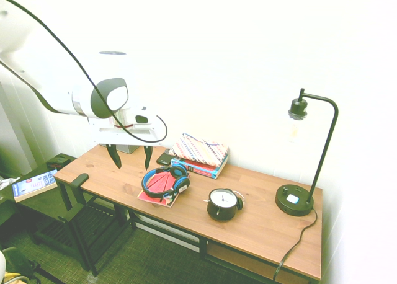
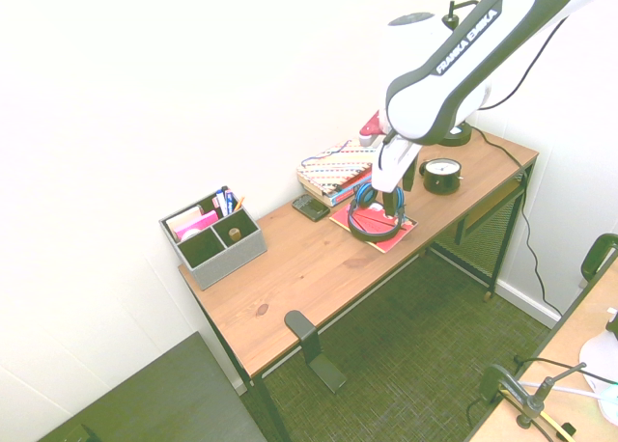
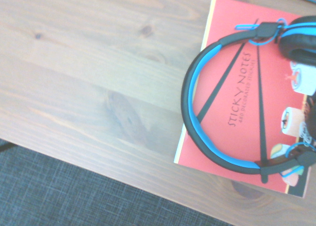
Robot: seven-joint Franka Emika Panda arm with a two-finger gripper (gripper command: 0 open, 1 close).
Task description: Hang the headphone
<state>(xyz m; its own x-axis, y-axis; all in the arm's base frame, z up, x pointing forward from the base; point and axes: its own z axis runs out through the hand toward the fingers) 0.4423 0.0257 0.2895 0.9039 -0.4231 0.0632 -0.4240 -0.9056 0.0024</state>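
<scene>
The headphone [image 1: 164, 180], with a bright blue headband and black ear cups, lies flat on a red sticky-notes booklet [image 1: 156, 197] near the middle of the wooden desk [image 1: 260, 225]. My gripper [image 1: 131, 159] hangs open well above the desk, to the left of the headphone and apart from it, with nothing between its fingers. In the second exterior view the gripper [image 2: 383, 203] hovers right over the headphone [image 2: 373, 237]. The wrist view shows the headband [image 3: 190, 117] arching over the booklet [image 3: 237, 112]. A black hook [image 1: 79, 180] juts from the desk's left end [image 2: 304, 328].
A round black alarm clock [image 1: 223, 203] stands right of the headphone, and a black desk lamp [image 1: 294, 200] is at the far right. Stacked books [image 1: 200, 152] lie by the wall. A grey organizer [image 2: 214, 237] sits near the desk's hook end.
</scene>
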